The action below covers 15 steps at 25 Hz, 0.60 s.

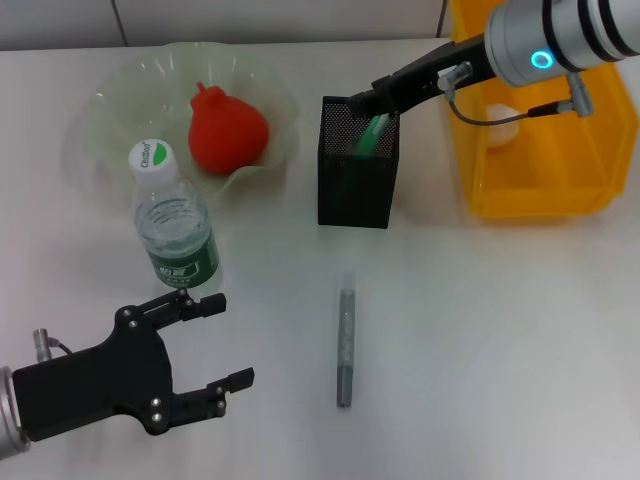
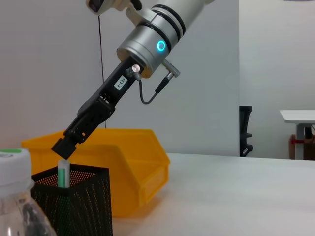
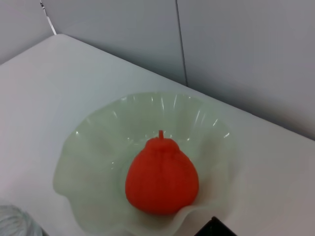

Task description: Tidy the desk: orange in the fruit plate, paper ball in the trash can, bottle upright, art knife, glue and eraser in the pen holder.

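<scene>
In the head view we take the pen holder (image 1: 357,163) as our landmark. To its left sits the fruit plate (image 1: 110,100) with the orange (image 1: 226,131) resting inside it. Nearer the robot than the plate, left of the holder, the bottle (image 1: 176,228) stands upright. To the holder's right is the trash can (image 1: 545,150), where we see the paper ball (image 1: 502,124) against its inner wall. On the white table (image 1: 480,340), on the robot's side of the holder, a slim grey stick (image 1: 346,340) lies flat. The right gripper (image 1: 372,105) reaches in from the trash can side, angled down over the holder's rim, pinching a green stick (image 1: 371,136) that stands inside the mesh. The left gripper (image 1: 213,338) hovers low near the bottle's base, its fingers spread apart.

In the left wrist view, the right gripper (image 2: 63,149) slopes down to the holder (image 2: 74,204), closed on the top of the green stick (image 2: 62,175); the trash can (image 2: 133,164) stands behind.

In the right wrist view we see the orange (image 3: 161,178) in the plate (image 3: 93,147), beside a corner of the holder.
</scene>
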Each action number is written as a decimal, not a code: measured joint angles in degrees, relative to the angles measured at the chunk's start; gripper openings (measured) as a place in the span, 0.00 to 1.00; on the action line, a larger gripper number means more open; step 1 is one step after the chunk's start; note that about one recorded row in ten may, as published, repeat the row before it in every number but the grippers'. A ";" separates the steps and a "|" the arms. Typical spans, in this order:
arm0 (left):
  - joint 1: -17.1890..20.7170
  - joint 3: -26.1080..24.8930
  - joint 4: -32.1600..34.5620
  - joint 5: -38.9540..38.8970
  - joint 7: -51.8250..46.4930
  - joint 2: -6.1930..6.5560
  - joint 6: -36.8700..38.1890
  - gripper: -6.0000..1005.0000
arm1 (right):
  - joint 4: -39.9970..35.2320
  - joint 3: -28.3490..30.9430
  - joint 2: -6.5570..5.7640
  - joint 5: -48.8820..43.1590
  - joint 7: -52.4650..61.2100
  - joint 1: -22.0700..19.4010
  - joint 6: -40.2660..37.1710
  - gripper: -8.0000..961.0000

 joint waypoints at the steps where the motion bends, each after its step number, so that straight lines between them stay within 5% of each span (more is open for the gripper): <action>1: 0.00 0.00 0.08 0.00 -0.11 0.02 0.12 0.78 | -0.65 -0.01 0.01 0.06 -0.17 -0.37 -0.15 0.41; 11: 0.70 -0.60 0.79 0.01 -0.18 0.48 1.16 0.78 | -16.37 -0.63 0.16 7.31 0.20 -12.74 -6.67 0.51; 15: 1.70 -1.31 0.79 0.00 -0.05 1.05 0.81 0.78 | -20.08 -6.83 0.24 6.85 2.71 -16.36 -10.71 0.54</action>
